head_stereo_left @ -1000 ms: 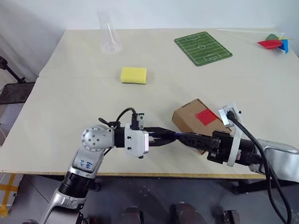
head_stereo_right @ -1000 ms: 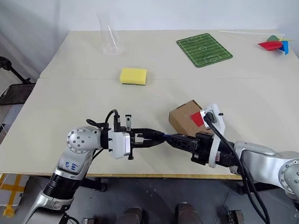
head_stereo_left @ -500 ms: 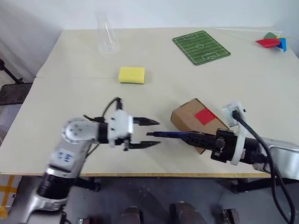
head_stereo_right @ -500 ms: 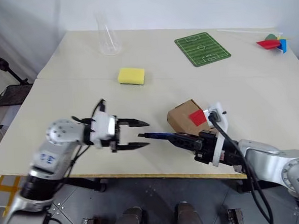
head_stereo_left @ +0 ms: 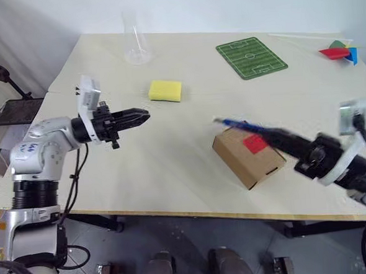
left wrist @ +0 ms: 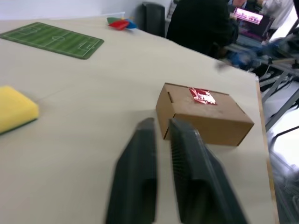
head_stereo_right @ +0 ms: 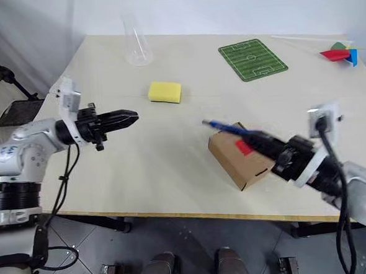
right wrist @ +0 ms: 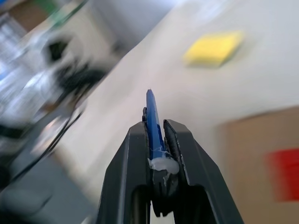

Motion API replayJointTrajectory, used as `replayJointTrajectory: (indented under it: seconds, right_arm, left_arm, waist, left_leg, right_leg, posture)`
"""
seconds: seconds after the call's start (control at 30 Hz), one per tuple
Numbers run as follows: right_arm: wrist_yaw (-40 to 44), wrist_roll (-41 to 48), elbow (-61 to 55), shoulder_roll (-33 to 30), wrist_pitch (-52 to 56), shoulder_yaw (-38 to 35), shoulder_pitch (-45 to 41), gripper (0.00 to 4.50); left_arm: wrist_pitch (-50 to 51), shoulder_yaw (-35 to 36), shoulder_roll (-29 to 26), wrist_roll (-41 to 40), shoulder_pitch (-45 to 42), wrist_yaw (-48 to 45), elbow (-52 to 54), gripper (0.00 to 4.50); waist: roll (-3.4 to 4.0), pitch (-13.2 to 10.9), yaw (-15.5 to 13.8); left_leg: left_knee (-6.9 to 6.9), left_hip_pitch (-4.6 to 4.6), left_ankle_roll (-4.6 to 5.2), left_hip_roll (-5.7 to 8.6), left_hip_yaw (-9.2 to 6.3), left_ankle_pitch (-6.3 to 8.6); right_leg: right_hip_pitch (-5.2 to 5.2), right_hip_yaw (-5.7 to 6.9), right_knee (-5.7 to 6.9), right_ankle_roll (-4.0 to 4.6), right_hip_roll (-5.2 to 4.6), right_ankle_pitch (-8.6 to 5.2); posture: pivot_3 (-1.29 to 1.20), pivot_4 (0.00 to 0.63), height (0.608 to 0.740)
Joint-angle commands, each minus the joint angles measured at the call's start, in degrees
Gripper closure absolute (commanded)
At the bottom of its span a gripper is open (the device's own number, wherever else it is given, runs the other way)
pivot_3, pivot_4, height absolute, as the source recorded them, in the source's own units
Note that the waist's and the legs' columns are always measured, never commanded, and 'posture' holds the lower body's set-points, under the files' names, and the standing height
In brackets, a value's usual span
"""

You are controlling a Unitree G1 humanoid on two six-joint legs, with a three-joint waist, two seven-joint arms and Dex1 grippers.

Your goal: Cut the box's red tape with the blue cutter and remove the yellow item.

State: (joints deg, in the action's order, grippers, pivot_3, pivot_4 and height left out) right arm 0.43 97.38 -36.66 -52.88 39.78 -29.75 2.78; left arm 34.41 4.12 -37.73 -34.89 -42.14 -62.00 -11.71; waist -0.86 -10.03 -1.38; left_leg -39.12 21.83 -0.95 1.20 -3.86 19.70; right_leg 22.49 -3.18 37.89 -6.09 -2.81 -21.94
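The brown box (head_stereo_left: 250, 161) lies near the table's front edge at the right, with the red tape (head_stereo_left: 254, 143) on its top face. My right gripper (head_stereo_left: 268, 135) hovers over the box, shut on the blue cutter (head_stereo_left: 235, 124), whose tip points left past the box's far corner. In the right wrist view the cutter (right wrist: 152, 112) sticks out between the closed fingers (right wrist: 135, 154). My left gripper (head_stereo_left: 142, 114) is shut and empty, well to the left of the box and pointing toward it. The left wrist view shows the box (left wrist: 205, 116) and tape (left wrist: 201, 95) ahead. The yellow item is in plain view.
A flat yellow sponge (head_stereo_left: 165, 90) lies mid-table behind my left gripper. A clear plastic cup (head_stereo_left: 134, 47) stands at the back left, a green football-pitch mat (head_stereo_left: 251, 57) at the back, a paper pinwheel (head_stereo_left: 336, 52) at the far right corner. A person in dark clothes (left wrist: 201, 23) is beyond the table.
My left gripper let go of the cutter, opened, drew away to the left and shut again. My right gripper, keeping the cutter, rose and swung right over the box.
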Motion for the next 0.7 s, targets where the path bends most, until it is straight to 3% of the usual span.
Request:
replayJointTrajectory:
  seconds: [0.03,0.2,0.37,0.53,0.7]
  right_arm:
    - [-2.21,-4.35,-0.37,1.97,-2.04,-5.32,3.21,4.33]
    - [-2.94,-4.72,-2.67,2.86,-2.42,-3.68,2.96,4.33]
    - [-3.11,-5.32,-2.65,2.96,-2.7,-4.24,2.55,4.33]
    - [-4.3,-5.54,-1.87,2.84,-3.19,-5.44,2.42,4.33]
    - [-1.53,-11.69,-0.29,-2.31,-0.45,-9.39,3.88,4.33]
  left_arm:
    - [-2.04,-2.37,2.77,1.67,0.85,-0.63,2.05,4.5]
    - [-5.37,-7.08,8.05,5.19,-1.77,-1.88,0.01,4.5]
    - [-8.74,-10.99,13.29,8.49,-5.08,-3.3,-1.97,4.5]
    - [-12.65,-13.63,18.51,11.62,-7.86,-3.03,-4.55,4.5]
    - [-18.34,-19.05,23.37,18.66,-10.73,-1.28,-7.46,4.5]
  waist:
    - [0.0,0.01,0.01]
    - [-0.02,0.01,0.09]
    - [-0.14,0.05,-0.03]
    - [-0.15,0.05,0.67]
    - [-0.15,0.05,0.35]
  left_leg:
    - [0.0,0.06,0.0,0.0,0.0,0.0]
    - [-0.15,0.23,-0.02,-0.13,0.45,-0.01]
    - [-0.43,0.4,0.0,-0.56,2.17,0.13]
    - [-0.62,0.54,0.15,-0.45,2.17,0.19]
    - [-0.79,0.59,0.23,-0.41,2.16,0.23]
  right_leg:
    - [0.03,0.01,0.0,0.0,0.0,0.0]
    - [0.61,-0.33,0.11,0.01,0.09,0.01]
    - [1.72,-1.54,0.97,0.14,0.41,0.13]
    - [1.69,-1.59,1.2,-0.09,0.42,0.27]
    - [1.64,-1.6,1.18,-0.18,0.41,0.31]
  posture:
    - [0.0,0.15,0.74]
    - [0.0,0.15,0.74]
    - [0.0,0.15,0.74]
    - [0.0,0.15,0.74]
    - [0.0,0.15,0.74]
